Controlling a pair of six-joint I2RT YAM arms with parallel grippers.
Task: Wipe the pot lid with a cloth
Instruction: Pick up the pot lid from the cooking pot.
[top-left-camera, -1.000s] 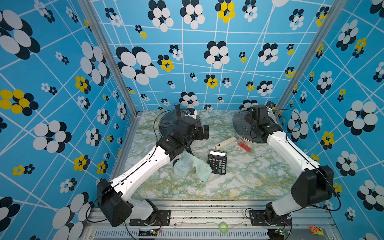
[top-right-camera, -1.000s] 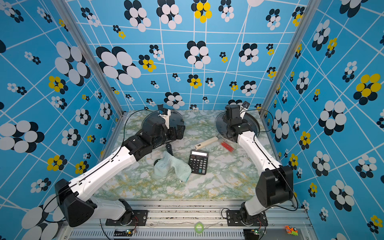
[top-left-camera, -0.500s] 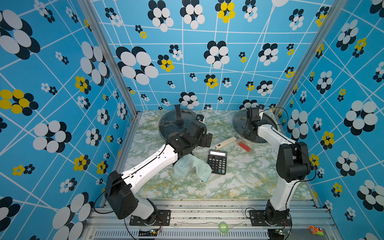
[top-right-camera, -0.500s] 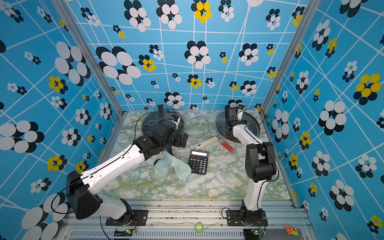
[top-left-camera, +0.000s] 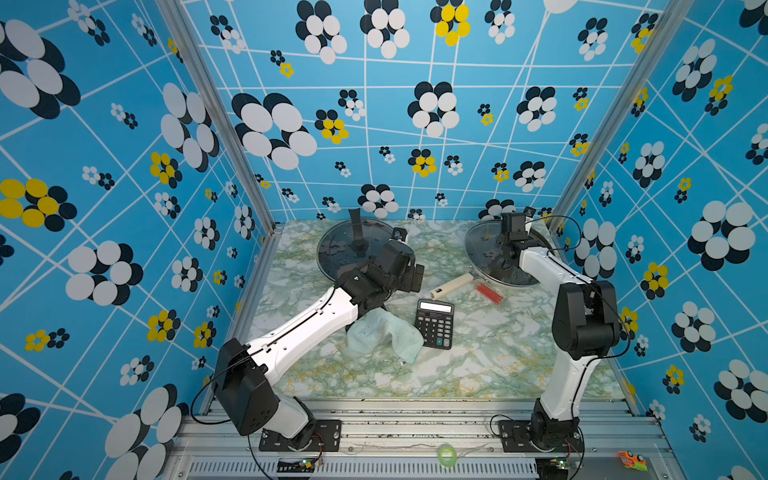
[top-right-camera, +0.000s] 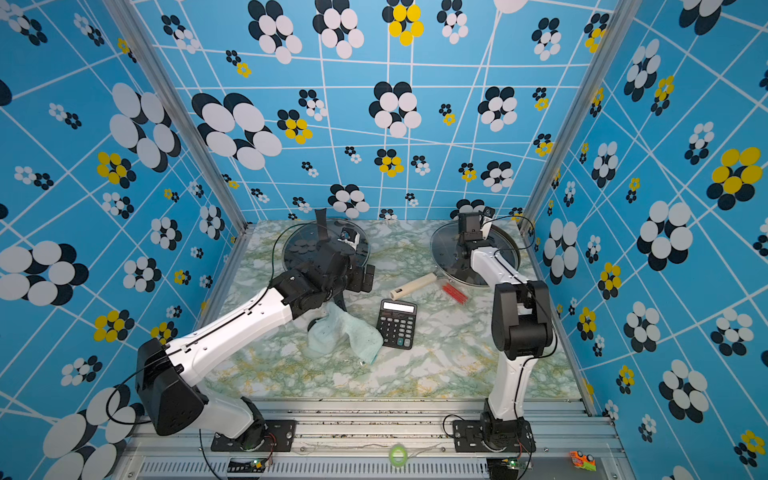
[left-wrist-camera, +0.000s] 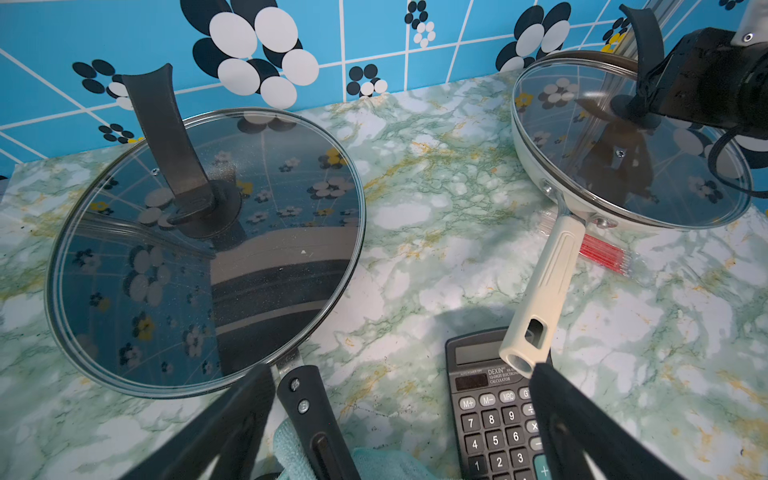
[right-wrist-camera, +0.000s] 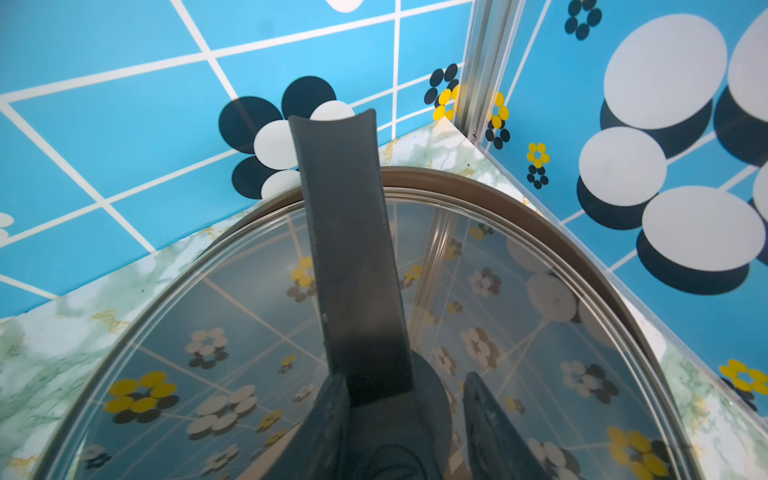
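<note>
Walls (top-left-camera: 374, 104): patterned panels close the table on three sides. Both pans sit against the back, so there is no room behind them.
Table (top-left-camera: 498, 365): marbled top. The front right area is bare and is the best working room.
Left arm (top-left-camera: 299, 328): reaches diagonally across the cloth. Its gripper (left-wrist-camera: 401, 374) hangs released, jaws wide and holding nothing, above the black pan handle (left-wrist-camera: 307, 415) and the cloth's far edge.
Right arm (top-left-camera: 582, 320): folded upright to reach the back corner. Its gripper (right-wrist-camera: 401, 376) straddles the foot of the upright lid handle (right-wrist-camera: 345, 249). One finger is against the handle and a gap shows at the other, so it is not clamped. Judged: positioned to steady or lift this lid for wiping.
Right lid (top-left-camera: 482, 257): glass, seated on the cream pan, with its rim close to the side wall. Any lift must come inward.
Left lid (top-left-camera: 340, 253): glass, on the black pan at back left, untouched.
Cloth (top-left-camera: 382, 336): crumpled at centre front, partly under the left forearm, ungripped.
Calculator (top-left-camera: 435, 324): lies flat just beside the cloth. Judged: it could be snagged when the cloth is picked up.
Cream pan handle (top-left-camera: 451, 286): points toward the table centre, its tip near the calculator.
Red sticks (top-left-camera: 489, 293): lie just beside the cream pan's front rim.
</note>
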